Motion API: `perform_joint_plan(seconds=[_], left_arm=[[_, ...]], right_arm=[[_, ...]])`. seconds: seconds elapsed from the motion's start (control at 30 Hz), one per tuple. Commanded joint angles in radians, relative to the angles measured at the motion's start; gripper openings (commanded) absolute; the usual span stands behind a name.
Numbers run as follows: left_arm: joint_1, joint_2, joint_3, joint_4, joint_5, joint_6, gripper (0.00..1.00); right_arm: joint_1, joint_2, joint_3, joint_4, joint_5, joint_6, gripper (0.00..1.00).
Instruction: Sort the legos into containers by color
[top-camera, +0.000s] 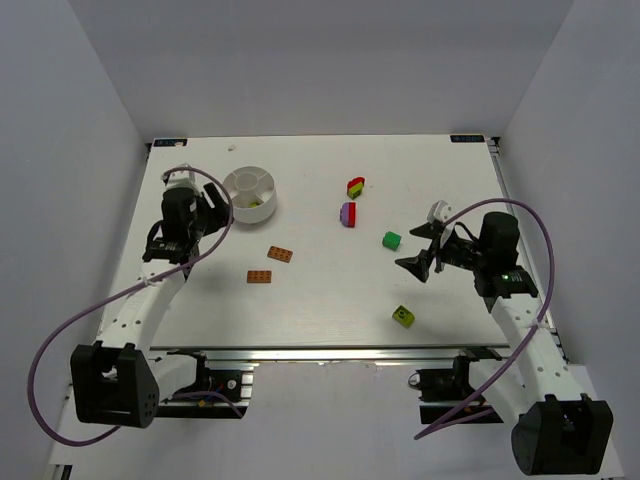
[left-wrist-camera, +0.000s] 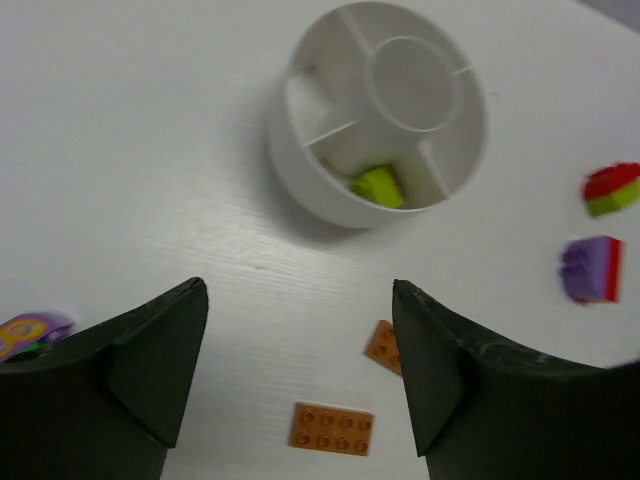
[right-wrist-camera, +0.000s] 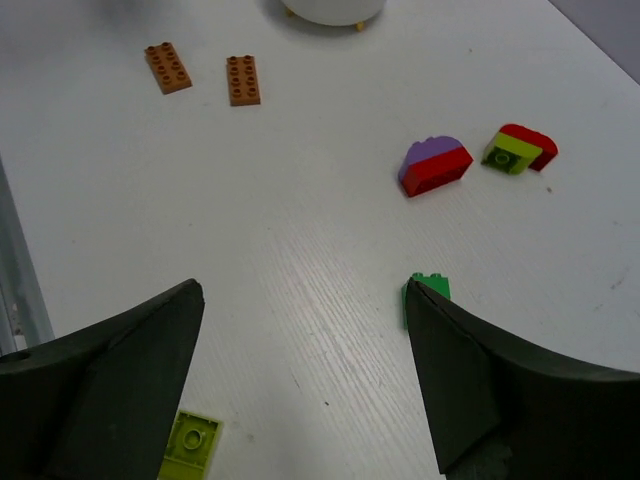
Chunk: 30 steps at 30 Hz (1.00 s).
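Left gripper (left-wrist-camera: 298, 300) is released, jaws apart and empty, hovering near and left of the white dish (left-wrist-camera: 300, 185), which holds one lime piece (left-wrist-camera: 378, 186) in an outer compartment on its near side. Both the nearer orange plate (left-wrist-camera: 331, 428) and the farther orange plate (left-wrist-camera: 382, 346) lie on the table right of this gripper and nearer, well closer to it than to the right arm. The nearer plate's long axis runs roughly left to right, along the jaw gap, so a wrist turn looks necessary. Right gripper (right-wrist-camera: 303, 300) is also released and empty, with the green cube (right-wrist-camera: 425, 288) just left of it, the lime-green block (right-wrist-camera: 192, 442) nearer, and the purple-and-red piece (right-wrist-camera: 435, 167) and red-yellow-green piece (right-wrist-camera: 518, 150) farther off.
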Motion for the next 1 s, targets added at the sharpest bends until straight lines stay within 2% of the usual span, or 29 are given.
perform_joint_plan(seconds=[0.0,0.17,0.33,0.63,0.7,0.83,0.97], left_arm=[[0.003,0.013,0.023,-0.165,-0.28,-0.003,0.85],[0.008,0.073,0.016,-0.214,-0.317,-0.012,0.92],[0.015,0.165,0.04,-0.253,-0.343,-0.017,0.94],[0.08,0.301,0.054,-0.299,-0.328,0.051,0.95],[0.141,0.341,0.063,-0.314,-0.345,0.052,0.95],[0.209,0.351,0.063,-0.3,-0.357,0.049,0.97],[0.215,0.34,0.056,-0.286,-0.382,0.051,0.98]], right_arm=[[0.042,-0.002,0.021,0.054,0.125,0.056,0.89],[0.115,0.082,0.065,-0.009,0.249,0.036,0.89],[0.166,0.159,0.122,-0.074,0.329,-0.006,0.89],[0.218,0.182,0.131,-0.083,0.365,-0.026,0.89],[0.218,0.179,0.131,-0.083,0.363,-0.029,0.9],[0.218,0.171,0.127,-0.081,0.357,-0.03,0.89],[0.218,0.171,0.127,-0.081,0.349,-0.033,0.89]])
